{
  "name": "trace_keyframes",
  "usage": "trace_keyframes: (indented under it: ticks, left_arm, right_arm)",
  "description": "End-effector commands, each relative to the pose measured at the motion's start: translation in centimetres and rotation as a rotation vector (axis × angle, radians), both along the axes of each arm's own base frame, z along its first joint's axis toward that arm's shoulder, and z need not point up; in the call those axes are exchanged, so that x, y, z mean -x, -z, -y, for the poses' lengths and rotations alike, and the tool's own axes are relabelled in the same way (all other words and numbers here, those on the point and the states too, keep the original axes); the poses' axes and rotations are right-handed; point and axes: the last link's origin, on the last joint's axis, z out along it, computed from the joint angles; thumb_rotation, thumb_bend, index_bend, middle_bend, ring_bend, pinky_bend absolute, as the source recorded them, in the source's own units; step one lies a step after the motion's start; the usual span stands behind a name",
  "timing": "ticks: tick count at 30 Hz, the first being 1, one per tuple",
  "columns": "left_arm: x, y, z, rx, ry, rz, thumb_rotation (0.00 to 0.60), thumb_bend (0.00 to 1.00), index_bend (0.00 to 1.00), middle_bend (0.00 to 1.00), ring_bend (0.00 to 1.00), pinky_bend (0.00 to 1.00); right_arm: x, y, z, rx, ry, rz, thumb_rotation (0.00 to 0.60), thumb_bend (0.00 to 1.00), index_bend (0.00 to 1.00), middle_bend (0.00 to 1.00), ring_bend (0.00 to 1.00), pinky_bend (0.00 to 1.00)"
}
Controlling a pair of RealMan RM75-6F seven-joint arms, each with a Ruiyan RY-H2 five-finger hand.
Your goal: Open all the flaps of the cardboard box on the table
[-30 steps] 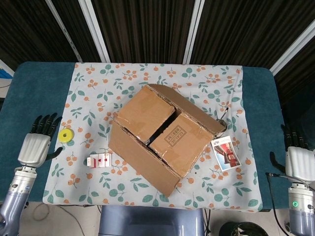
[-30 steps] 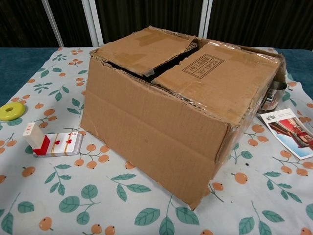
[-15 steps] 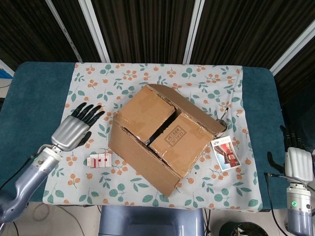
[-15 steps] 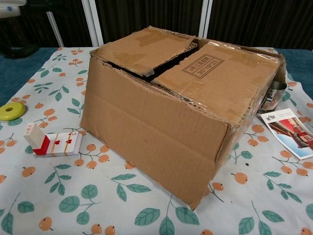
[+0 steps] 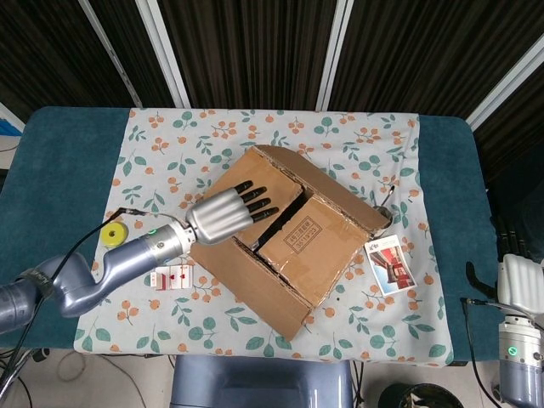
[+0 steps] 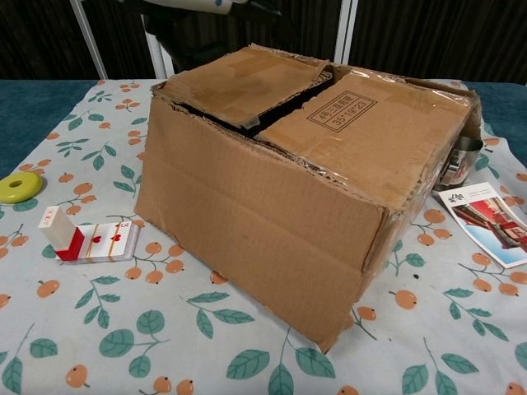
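Note:
A brown cardboard box (image 5: 293,242) (image 6: 305,173) sits skewed in the middle of the flowered cloth, its two top flaps folded down with a dark gap between them. My left hand (image 5: 228,211) hovers over the left flap, fingers spread and pointing toward the gap, holding nothing. In the chest view its dark fingers and part of its silver-white body show at the top edge, above the box. My right hand (image 5: 515,274) rests at the table's right edge, holding nothing, with its fingers hard to make out.
A yellow disc (image 5: 111,235) (image 6: 16,188) and a red-and-white card box (image 5: 172,276) (image 6: 86,239) lie left of the cardboard box. A picture card (image 5: 389,264) (image 6: 486,212) lies to its right, and a metal cup (image 6: 461,163) stands against its right side.
My left arm has swung in from the table's left side to above the box's left flap. The right hand has hardly moved. The box is unchanged.

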Motion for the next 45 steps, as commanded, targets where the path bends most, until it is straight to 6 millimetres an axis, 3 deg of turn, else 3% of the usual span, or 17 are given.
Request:
trace_keyframes:
  ticks: [1, 7, 17, 24, 32, 45]
  left_arm:
    - [-2.0, 1.8, -0.2, 0.031, 0.079, -0.066, 0.6, 0.7, 0.13, 0.19, 0.11, 0.2]
    - [-3.2, 3.9, 0.4, 0.077, 0.164, -0.131, 0.6, 0.73, 0.18, 0.26, 0.17, 0.24]
    - [-2.7, 5.9, 1.3, 0.131, 0.252, -0.202, 0.6, 0.75, 0.24, 0.32, 0.21, 0.27]
    - [-2.5, 5.8, 1.2, 0.138, 0.279, -0.216, 0.6, 0.78, 0.3, 0.4, 0.25, 0.28]
    - [-2.3, 5.2, 0.8, 0.126, 0.296, -0.243, 0.6, 0.83, 0.37, 0.6, 0.36, 0.32]
    - [-2.3, 4.1, 0.1, 0.087, 0.324, -0.287, 0.6, 0.84, 0.41, 0.66, 0.39, 0.33]
  right_arm:
    - [0.0, 0.0, 0.0, -0.001, 0.003, 0.003, 0.6, 0.42, 0.07, 0.06, 0.11, 0.25]
    - [0.2, 0.1, 0.0, 0.0, 0.013, 0.013, 0.6, 0.42, 0.07, 0.06, 0.1, 0.25]
    - [0.1, 0.1, 0.0, -0.002, 0.019, 0.029, 0.6, 0.44, 0.07, 0.06, 0.1, 0.25]
    - [0.1, 0.1, 0.0, 0.001, 0.022, 0.038, 0.6, 0.45, 0.07, 0.06, 0.11, 0.25]
    - [0.0, 0.2, 0.0, 0.0, 0.017, 0.034, 0.6, 0.45, 0.07, 0.06, 0.11, 0.25]
    - [0.0, 0.1, 0.0, 0.008, 0.013, 0.037, 0.6, 0.46, 0.07, 0.06, 0.11, 0.25]
